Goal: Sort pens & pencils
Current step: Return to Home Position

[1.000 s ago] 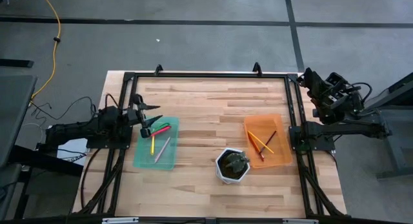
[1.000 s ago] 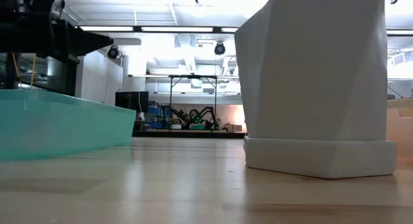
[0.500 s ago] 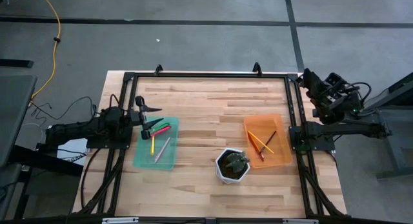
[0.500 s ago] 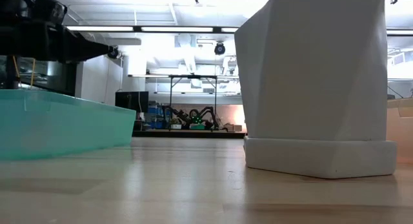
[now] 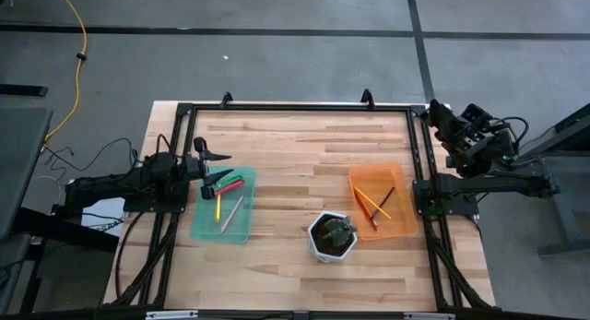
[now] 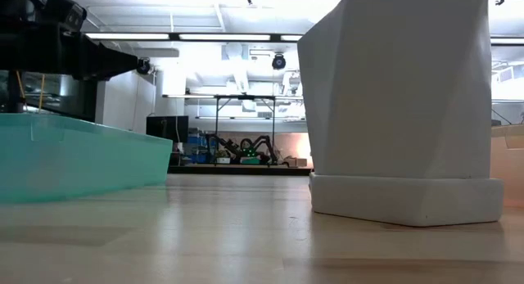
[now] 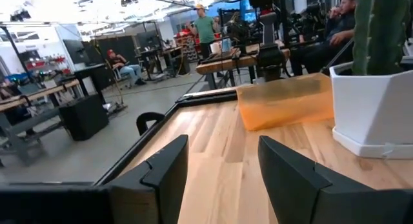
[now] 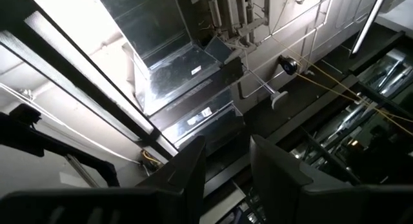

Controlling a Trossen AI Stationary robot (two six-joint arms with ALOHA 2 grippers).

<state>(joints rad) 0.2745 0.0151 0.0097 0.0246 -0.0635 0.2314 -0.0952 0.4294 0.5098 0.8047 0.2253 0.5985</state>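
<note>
The pens (image 5: pixel 227 196) lie in the teal bin (image 5: pixel 235 231), long axes roughly one-to-seven o'clock, just at five o'clock of the part-open, empty left gripper (image 5: pixel 219 168); the pencils (image 5: pixel 373 203) sit in the orange bin (image 5: pixel 402 224), nearer the parted, empty right gripper (image 5: pixel 436 112).

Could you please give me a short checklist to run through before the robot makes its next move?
1. Left gripper empty: ok; its fingers are apart with nothing between them, at the teal bin's corner.
2. Pens in the teal bin: ok; pink, green, yellow and grey ones lie inside.
3. Pencils in the orange bin: ok; three lie inside.
4. No sticks loose on the table: ok in the high view.
5. White pot clear of the left gripper: ok; it stands well away from it.
6. Right gripper out of the way: ok; it is high over the table's far right corner, empty.
</note>
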